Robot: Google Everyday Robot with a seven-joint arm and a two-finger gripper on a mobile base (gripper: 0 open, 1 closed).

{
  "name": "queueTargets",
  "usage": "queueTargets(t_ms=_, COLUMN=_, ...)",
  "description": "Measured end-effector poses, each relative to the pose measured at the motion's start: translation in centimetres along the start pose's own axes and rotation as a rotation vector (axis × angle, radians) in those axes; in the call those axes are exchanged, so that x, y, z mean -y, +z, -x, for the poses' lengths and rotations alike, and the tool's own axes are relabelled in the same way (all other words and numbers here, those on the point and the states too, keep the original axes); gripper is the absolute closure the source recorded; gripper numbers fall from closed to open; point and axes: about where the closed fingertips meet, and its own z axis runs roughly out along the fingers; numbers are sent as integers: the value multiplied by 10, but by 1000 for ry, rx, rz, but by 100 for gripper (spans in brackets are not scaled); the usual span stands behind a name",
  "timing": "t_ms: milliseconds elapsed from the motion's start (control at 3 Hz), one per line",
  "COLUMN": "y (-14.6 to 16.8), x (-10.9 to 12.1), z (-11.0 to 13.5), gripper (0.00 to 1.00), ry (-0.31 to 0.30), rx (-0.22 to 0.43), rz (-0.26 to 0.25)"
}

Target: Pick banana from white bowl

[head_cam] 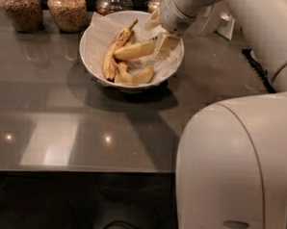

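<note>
The white bowl (95,45), lined with crinkled white paper, stands at the back middle of the dark counter. It holds three bananas. The clean yellow banana (133,50) lies tilted across the middle. A long brown-speckled one (112,54) is on its left and another (134,77) lies at the front. My gripper (159,36) reaches down into the bowl's right side from the upper right. Its fingers (166,45) are partly open around the right end of the yellow banana, which still rests among the others.
Four glass jars of grains (21,7), (67,8), (113,1) stand along the back edge. A white object (221,20) and a black item (257,69) sit at the right. My white arm body (232,174) fills the lower right. The counter's front edge (82,171) is near.
</note>
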Motion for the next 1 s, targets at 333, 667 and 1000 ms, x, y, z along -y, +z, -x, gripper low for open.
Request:
queueTargets(t_ms=333, y=12, x=3, z=-5, gripper=34, ry=-7, rx=-21, rz=19)
queueTargets(t_ms=667, y=23, x=2, z=-10, gripper=43, ry=-13, rx=-41, rz=46)
queueTargets(t_ms=1000, y=27, x=1, z=-12, gripper=62, ry=-23, rx=-57, rz=63)
